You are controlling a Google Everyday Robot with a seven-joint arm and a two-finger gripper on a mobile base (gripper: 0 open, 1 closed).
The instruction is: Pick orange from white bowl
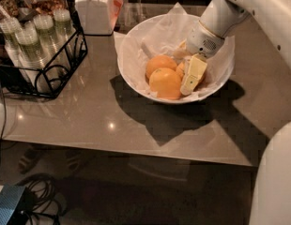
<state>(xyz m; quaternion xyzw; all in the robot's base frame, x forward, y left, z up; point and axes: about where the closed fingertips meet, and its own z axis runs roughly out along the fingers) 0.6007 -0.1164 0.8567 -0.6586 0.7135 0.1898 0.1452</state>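
Three oranges point(165, 82) packed in white bowl point(128, 74); gripper point(192, 76) low among them, closure cannot tell. Risk: crowded fruit rolls from grasp; paper liner point(159, 32) snags.

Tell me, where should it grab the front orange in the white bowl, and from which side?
Probably take the front orange across its round middle, from above: the white bowl wall and the rear orange crowd its sides. The gripper sits inside the bowl, just right of it.
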